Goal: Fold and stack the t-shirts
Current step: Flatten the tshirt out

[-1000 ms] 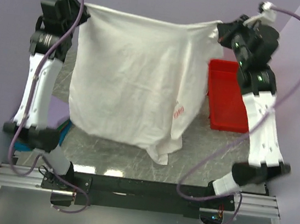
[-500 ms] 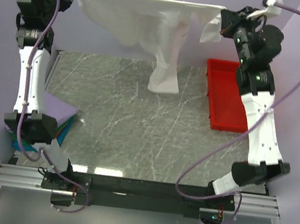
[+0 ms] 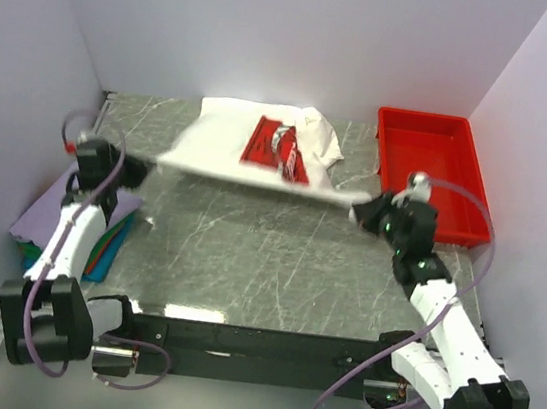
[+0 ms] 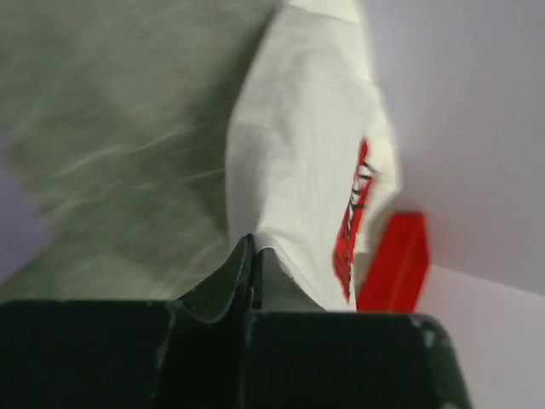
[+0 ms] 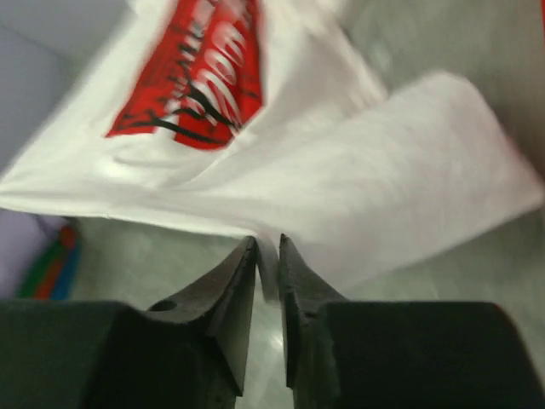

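Blurred white t-shirt [image 3: 223, 142]: left jaws clamp its edge; right jaws perhaps slightly parted, cannot tell.

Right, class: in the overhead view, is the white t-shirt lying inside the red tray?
No, the white t-shirt is spread over the grey table, outside the red tray and its walls.

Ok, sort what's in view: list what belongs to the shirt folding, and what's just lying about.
For the job:
white shirt, spread at the back of the table
folded shirts, piled at the left edge

Lying about:
red tray, at the back right
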You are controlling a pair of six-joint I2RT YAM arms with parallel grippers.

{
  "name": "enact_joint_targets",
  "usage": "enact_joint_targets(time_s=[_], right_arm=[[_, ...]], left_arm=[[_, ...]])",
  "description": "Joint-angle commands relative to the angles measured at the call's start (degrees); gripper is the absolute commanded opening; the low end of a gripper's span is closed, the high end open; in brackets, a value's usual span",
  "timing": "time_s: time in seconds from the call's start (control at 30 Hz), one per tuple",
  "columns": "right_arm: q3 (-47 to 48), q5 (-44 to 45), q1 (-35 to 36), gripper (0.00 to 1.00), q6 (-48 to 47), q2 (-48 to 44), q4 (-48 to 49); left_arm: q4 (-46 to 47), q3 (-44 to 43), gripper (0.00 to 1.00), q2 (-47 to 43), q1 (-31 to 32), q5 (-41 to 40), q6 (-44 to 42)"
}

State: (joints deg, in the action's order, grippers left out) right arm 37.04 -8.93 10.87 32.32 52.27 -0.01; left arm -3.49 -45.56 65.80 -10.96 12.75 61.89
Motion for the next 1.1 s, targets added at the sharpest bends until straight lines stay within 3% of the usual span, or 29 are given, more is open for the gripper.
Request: enact_joint_targets(time_s=[0.0,0.17,0.27,0.37,0.47,0.67,0.8,1.07], right_arm=[[-11.76,-0.72,-1.3,0.26,5.82,-4.46,0.72],[-23.49,-6.89,1.07,0.39,9.87,-9.1,1.33],[-24.03,-3.21,3.36,0.46,10.75,-14.11,-3.49],[-20.79,2.23,3.8,0.51,9.53,-15.54,-5.7],[-13.32,6.11,3.72,0.54,6.36,-9.4,-4.92],[8.35,7.34,4.41,0.55,1.53,17.13,-0.61],[21.02,9.97,5.21,0.54,-2.69,34.87,-8.48],[20.28,13.5,7.23,0.57,-2.96,42.03,-10.97]], left_arm=[[-1.87,11.67,0.01,-9.18,-2.31,-11.25,3.06],[-6.52,22.16,0.01,-21.38,-2.66,-17.12,2.62],[-9.95,24.11,0.02,-27.1,-2.66,-19.95,2.8],[-8.91,25.52,0.02,-28.62,-2.57,-17.77,2.62],[-10.4,24.82,0.01,-26.96,-2.66,-18.29,1.84],[-11.45,23.5,0.01,-27.39,-2.57,-16.8,0.25],[-11.98,23.59,0.02,-27.39,-2.57,-15.57,-0.45],[-12.07,23.85,0.02,-27.92,-2.57,-13.28,-0.54]])
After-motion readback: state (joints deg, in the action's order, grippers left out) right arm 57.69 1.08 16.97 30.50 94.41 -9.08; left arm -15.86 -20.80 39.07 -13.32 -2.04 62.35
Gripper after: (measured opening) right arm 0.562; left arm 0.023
